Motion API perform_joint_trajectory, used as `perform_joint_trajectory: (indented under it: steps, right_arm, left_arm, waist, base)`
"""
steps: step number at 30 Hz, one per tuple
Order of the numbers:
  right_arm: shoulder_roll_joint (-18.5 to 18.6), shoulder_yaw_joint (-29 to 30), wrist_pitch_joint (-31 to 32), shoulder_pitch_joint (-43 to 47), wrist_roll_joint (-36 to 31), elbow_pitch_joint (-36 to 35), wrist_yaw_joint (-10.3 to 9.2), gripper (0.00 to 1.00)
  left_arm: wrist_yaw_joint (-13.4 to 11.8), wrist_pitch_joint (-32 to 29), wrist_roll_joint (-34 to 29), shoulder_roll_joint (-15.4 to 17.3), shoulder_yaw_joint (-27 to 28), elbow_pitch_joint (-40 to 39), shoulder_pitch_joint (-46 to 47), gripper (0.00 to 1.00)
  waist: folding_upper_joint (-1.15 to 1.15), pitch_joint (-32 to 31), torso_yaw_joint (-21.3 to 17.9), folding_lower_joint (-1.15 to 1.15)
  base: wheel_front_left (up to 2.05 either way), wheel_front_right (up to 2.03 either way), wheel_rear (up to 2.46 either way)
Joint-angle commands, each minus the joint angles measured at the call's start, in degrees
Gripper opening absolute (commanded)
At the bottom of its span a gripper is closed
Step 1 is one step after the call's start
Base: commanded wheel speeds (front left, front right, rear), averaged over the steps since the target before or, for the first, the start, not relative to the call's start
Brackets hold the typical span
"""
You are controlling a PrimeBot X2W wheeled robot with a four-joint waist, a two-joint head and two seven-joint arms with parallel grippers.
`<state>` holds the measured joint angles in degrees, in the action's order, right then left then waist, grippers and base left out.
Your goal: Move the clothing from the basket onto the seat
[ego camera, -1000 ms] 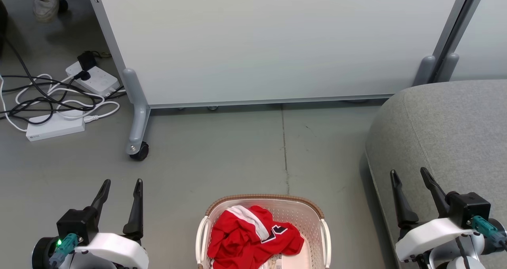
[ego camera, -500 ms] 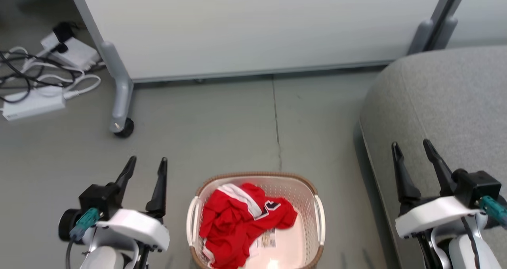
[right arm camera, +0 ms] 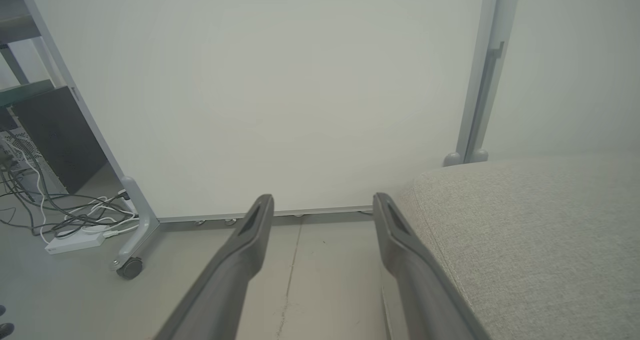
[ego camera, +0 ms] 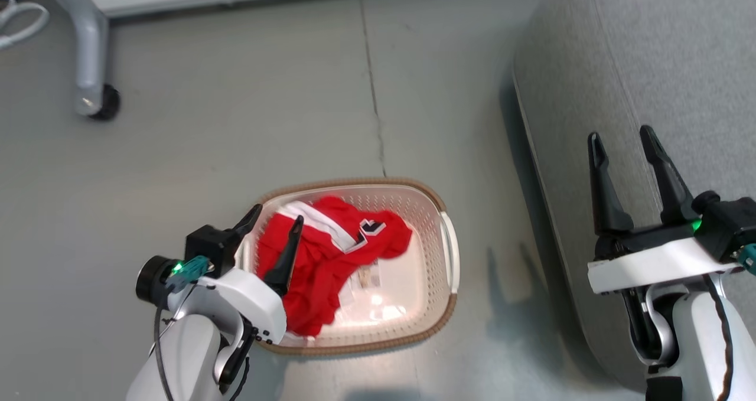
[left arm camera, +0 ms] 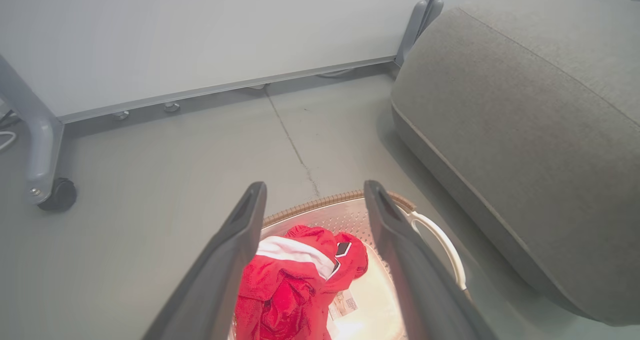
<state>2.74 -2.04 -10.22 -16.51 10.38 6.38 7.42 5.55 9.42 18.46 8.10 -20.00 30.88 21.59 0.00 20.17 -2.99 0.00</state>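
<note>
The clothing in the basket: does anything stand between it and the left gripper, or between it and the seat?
Nothing visible does. The left gripper, open, hangs over the clothing, which lies uncovered in the basket. Between basket and the seat is bare floor; the garments must just clear the basket's wall.

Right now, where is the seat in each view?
Head view: the seat takes the upper right, right of the basket.
Left wrist view: the seat spans the right side.
Right wrist view: the seat lies at lower right.
Shared landmark: the panel's black caster, at each view's left.
</note>
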Motion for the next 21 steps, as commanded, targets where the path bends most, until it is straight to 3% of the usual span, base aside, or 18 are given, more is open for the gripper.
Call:
perform_joint_trajectory:
  steps: [1,9,21]
  right_arm:
    - [0.3,-0.1,-0.7,-1.0,0.3,-0.6,0.13,1.0]
    - [0.3,-3.0,-2.8,-3.6,2.6,-2.8,0.13,1.0]
    - [0.2,-6.9,-5.2,-5.2,6.5,-4.6,0.13,1.0]
  left_arm:
    - [0.4,0.1,-0.8,0.4,-0.6,1.1,1.6,1.0]
    - [1.5,0.2,-5.2,2.0,-7.6,10.7,9.5,1.0]
    - [2.0,-1.5,-13.0,7.6,-16.7,22.8,21.9,1.0]
  waist:
    - [0.0,4.8,-3.1,0.0]
    - [0.0,13.7,-8.3,0.0]
    - [0.0,23.2,-13.6,0.0]
  base:
    - [0.0,0.0,0.0]
    - [0.0,0.0,0.0]
    - [0.0,0.0,0.0]
